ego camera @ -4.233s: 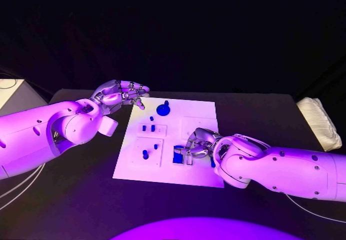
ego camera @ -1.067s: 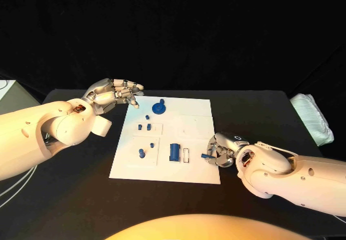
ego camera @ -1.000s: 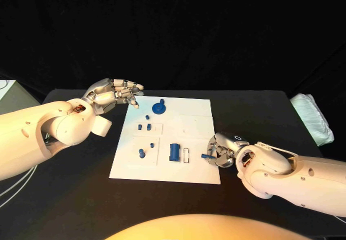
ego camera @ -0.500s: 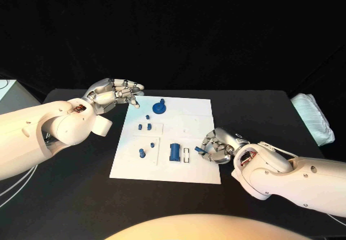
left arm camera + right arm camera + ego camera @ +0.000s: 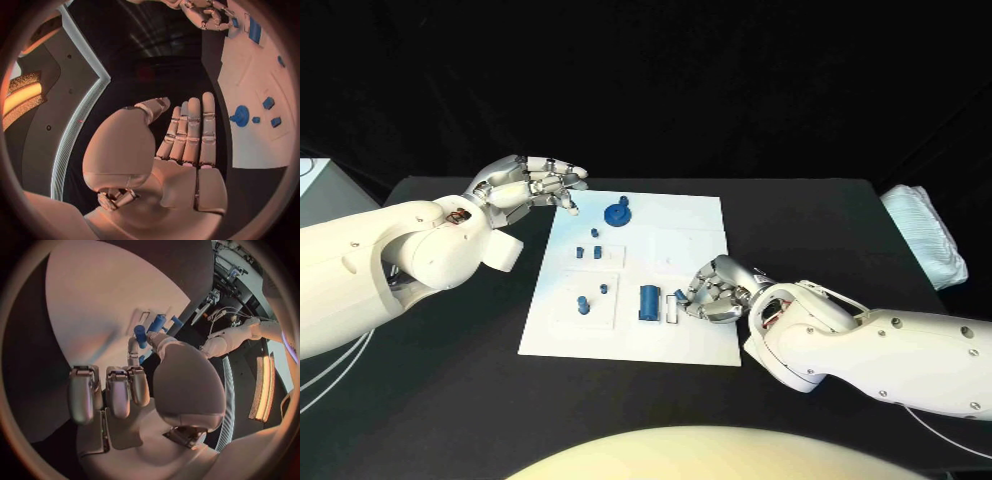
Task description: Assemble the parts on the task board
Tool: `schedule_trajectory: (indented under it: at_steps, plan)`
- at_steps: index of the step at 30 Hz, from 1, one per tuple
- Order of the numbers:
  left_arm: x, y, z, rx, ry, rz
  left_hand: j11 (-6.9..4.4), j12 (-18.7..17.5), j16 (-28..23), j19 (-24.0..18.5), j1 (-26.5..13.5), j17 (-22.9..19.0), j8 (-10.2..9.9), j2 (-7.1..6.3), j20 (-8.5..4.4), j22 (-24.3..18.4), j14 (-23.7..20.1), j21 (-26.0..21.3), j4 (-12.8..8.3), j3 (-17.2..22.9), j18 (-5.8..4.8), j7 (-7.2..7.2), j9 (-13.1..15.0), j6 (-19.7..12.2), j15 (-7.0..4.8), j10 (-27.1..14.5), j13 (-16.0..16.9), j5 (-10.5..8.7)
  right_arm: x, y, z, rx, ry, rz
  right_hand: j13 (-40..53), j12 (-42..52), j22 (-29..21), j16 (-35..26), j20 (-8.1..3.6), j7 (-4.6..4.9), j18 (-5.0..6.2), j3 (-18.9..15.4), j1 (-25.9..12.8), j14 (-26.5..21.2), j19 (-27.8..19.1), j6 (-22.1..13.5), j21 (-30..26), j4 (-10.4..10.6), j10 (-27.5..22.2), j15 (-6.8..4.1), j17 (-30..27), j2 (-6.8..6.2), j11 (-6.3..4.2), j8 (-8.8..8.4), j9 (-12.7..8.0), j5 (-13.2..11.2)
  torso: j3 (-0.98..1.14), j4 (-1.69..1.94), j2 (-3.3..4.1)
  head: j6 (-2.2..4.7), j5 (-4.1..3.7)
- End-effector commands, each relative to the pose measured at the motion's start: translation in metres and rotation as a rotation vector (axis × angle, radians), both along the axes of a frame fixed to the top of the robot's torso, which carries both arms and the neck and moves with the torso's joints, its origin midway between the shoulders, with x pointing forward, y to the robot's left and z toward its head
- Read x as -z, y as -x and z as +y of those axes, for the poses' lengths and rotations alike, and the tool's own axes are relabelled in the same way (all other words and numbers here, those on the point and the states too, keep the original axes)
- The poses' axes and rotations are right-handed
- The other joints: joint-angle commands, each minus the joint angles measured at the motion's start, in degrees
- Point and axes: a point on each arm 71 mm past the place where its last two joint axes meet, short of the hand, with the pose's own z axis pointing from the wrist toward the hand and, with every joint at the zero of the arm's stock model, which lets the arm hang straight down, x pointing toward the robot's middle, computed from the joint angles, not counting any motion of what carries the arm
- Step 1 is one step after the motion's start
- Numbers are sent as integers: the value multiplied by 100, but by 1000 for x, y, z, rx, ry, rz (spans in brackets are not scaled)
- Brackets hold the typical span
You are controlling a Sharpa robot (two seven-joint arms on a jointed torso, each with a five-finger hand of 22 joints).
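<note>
The white task board (image 5: 689, 235) lies in the middle of the black table. On it are a round blue part with a knob (image 5: 622, 213), several small blue pieces (image 5: 590, 253) and a blue cylinder (image 5: 649, 303) lying on its side. My right hand (image 5: 711, 291) hovers over the board's near right part, just beside the white slot (image 5: 675, 308) next to the cylinder. In the right wrist view it pinches a small blue part (image 5: 139, 335) between thumb and a finger. My left hand (image 5: 531, 184) hangs at the board's far left corner, fingers straight and holding nothing (image 5: 184, 145).
A folded white cloth (image 5: 929, 245) lies at the table's right edge. A white box (image 5: 318, 182) stands off the table's left side. Bare black table (image 5: 473, 380) lies in front of the board.
My right hand has moved from the board's right edge leftward over the board, carrying the small blue part up to the slot beside the cylinder. The left hand has stayed put.
</note>
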Motion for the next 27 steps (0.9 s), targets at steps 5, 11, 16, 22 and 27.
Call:
schedule_trajectory:
  at_steps: [5,11,16,22,27]
  plan:
    - [-1,1,-2,16,12,1,2,20,19,47,-36,-10,32,-11,1,-5,-41,-11,33,9,80,116,-9,-30,9,-55,-8,26,11,0,6,-9,32,79,1344,90,1327,32,-49,-48,-109,-12,-211,606,507,82,42,40,479,-34,1509,53,-39,62,20,-151,-1,0,0,-6,-10]
    - [-1,1,-3,18,12,2,2,20,19,47,-36,-10,32,-11,1,-5,-41,-11,33,9,80,116,-9,-30,9,-55,-8,26,14,-4,11,-4,42,71,1363,130,1339,32,-49,-57,-116,6,-254,606,513,97,75,37,494,-36,1509,100,-46,73,24,-162,2,0,5,-19,-7]
    - [-1,1,-3,18,11,3,2,20,19,47,-36,-10,32,-11,1,-5,-41,-11,33,9,80,116,-9,-30,9,-55,-8,26,16,-4,15,-10,43,73,1366,136,1343,32,-50,-59,-118,11,-257,606,515,100,85,35,496,-37,1509,107,-47,75,25,-162,5,3,5,-31,-9]
    - [-1,2,-2,18,10,4,2,20,19,47,-36,-10,32,-11,1,-5,-41,-11,33,9,80,116,-9,-30,9,-55,-8,26,17,-5,16,-6,43,72,1369,142,1345,32,-51,-62,-118,23,-271,606,516,105,90,31,499,-39,1509,129,-50,80,26,-157,5,-1,2,-40,0]
    - [-1,2,-2,18,10,5,2,36,28,66,-32,-11,45,-16,0,-21,-42,-31,47,14,80,116,-11,-38,9,-67,-11,27,18,-6,16,-5,45,73,1371,146,1347,32,-52,-64,-120,36,-286,606,517,107,95,30,501,-40,1509,150,-52,83,27,-145,3,-2,2,-42,5]
